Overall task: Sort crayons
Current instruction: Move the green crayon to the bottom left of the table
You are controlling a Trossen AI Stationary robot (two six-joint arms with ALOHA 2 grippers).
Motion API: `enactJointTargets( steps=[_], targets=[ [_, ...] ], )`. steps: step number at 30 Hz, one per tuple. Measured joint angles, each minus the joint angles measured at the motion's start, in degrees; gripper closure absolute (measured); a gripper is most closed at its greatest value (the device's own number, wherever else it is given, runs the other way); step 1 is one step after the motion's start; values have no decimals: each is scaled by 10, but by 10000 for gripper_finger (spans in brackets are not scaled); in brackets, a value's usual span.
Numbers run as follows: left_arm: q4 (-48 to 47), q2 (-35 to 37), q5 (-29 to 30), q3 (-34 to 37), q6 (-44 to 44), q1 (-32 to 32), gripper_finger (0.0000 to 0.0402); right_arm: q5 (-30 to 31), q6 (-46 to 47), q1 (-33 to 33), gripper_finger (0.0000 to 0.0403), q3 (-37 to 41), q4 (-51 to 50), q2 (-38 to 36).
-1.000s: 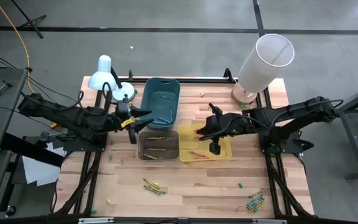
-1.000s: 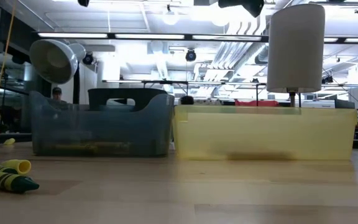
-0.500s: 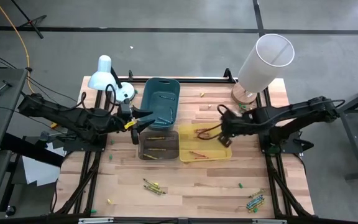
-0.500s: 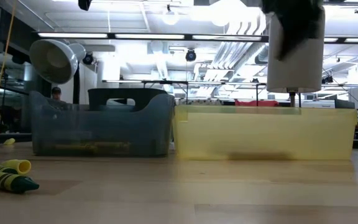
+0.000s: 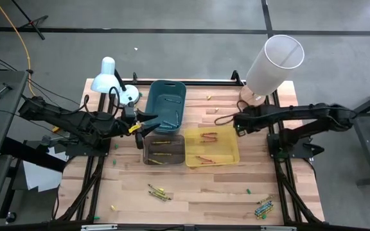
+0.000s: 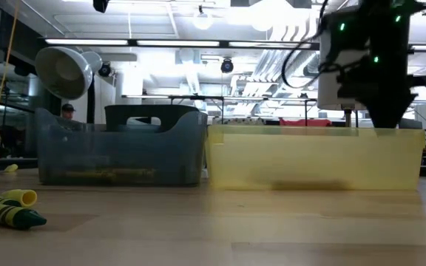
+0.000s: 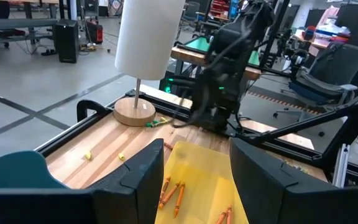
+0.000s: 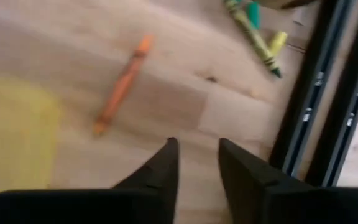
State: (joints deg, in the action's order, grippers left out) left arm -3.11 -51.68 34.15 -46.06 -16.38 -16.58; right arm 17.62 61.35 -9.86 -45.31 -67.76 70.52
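A yellow bin (image 5: 227,154) holds orange crayons (image 5: 209,136); beside it stands a clear grey bin (image 5: 148,151) with crayons (image 5: 162,154), and behind that a teal bin (image 5: 167,102). My right gripper (image 8: 197,163) hovers open over bare wood just beyond the yellow bin's far right corner (image 5: 236,123). An orange crayon (image 8: 122,87) lies flat on the table a little ahead of its fingers. My left gripper (image 7: 194,180) waits open above the bins' left side (image 5: 140,126), nothing between its fingers.
A white desk lamp (image 5: 111,76) stands far left, and a cylinder-shade lamp (image 5: 272,61) far right on a wooden base. Loose crayons lie near the front edge (image 5: 159,191) and the front right corner (image 5: 264,207). A yellow-green crayon (image 8: 253,31) lies by the black frame rail.
My right gripper has left the space over the yellow bin and gone toward the table's far right, ending beyond the bin's far right corner near the loose orange crayon. The left arm has kept still.
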Motion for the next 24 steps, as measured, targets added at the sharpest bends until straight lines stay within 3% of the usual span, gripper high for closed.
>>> enactJointTargets(
  steps=[5, 8, 18, 24],
  targets=[
    [0, 0, 0, 0, 0, 0, 233, 16, -57, -96, 210, 29, 35, 0],
    [0, 0, 0, 0, 0, 0, 233, 9, -102, -149, 185, 37, 74, 0],
    [0, 0, 0, 0, 0, 0, 233, -7, -329, -257, 186, 40, 134, 0],
    [0, 0, 0, 0, 0, 0, 233, -34, -378, -282, 187, 40, 145, 17]
  ],
)
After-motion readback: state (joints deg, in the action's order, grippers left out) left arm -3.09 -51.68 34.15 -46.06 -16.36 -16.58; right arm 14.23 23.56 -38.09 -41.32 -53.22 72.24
